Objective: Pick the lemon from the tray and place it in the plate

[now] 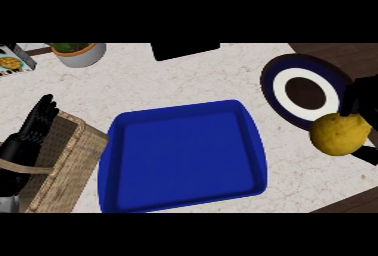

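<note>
The yellow lemon [339, 135] is at the right edge of the head view, held off the counter with my right hand [360, 100] curled round it. It hangs over the near rim of the plate [280, 90], a dark blue plate with a white ring and brown centre at the upper right. The blue tray [255, 145] in the middle holds nothing. My left hand [38, 120] rests open at the left edge, fingers up, over a wicker basket.
A wicker basket [70, 165] stands at the left beside the tray. A potted plant [77, 52] and a small box [13, 60] are at the back left. A black object [184, 50] lies at the back centre. The counter's dark edge runs along the right.
</note>
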You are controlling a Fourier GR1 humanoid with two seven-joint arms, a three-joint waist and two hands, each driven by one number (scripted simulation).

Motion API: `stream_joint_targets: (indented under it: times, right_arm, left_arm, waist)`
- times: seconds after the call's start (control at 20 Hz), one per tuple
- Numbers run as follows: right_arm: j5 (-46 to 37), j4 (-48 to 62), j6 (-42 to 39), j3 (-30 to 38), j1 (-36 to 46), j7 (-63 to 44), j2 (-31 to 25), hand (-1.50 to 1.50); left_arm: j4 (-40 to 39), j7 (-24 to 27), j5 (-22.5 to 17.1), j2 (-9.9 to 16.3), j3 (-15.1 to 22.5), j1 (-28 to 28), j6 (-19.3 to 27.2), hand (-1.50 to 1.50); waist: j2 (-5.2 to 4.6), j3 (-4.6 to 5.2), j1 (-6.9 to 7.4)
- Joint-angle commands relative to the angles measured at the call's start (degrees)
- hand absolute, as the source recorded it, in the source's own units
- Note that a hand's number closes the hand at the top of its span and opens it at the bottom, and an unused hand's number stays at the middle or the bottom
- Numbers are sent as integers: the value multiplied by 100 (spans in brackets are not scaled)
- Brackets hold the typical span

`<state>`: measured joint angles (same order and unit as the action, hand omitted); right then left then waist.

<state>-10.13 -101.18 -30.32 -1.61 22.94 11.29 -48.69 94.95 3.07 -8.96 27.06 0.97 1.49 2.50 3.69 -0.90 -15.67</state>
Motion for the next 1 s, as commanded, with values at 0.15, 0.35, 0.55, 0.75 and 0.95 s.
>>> stream_joint_targets:
  times: [0.15, 0.35, 0.55, 0.75, 0.95]
  right_arm:
    - [577, 152, 172, 2108, -1612, 1235, -690, 150]
    - [398, 507, 232, 3047, -2756, 2233, -608, 150]
    - [185, 867, 274, 3695, -3590, 3010, -225, 150]
    - [365, 1370, 196, 3901, -3377, 2948, -147, 150]
    - [-49, 2713, 647, 3364, -2796, 3557, -78, 150]
  left_arm:
    - [343, 59, -18, 33, 91, 130, -145, 0]
    - [435, 3, -48, 101, 147, -142, -316, 0]
    - [211, -20, 88, -120, 453, -559, -405, 0]
    - [-41, -232, 123, -330, 596, -1139, -581, 0]
    - [-111, 132, 336, -493, 696, -1035, -598, 0]
  waist:
    - [-139, 38, 333]
    - [-244, 54, 676]
    - [-335, 77, 1144]
    - [-372, 88, 1454]
    - [-396, 82, 1607]
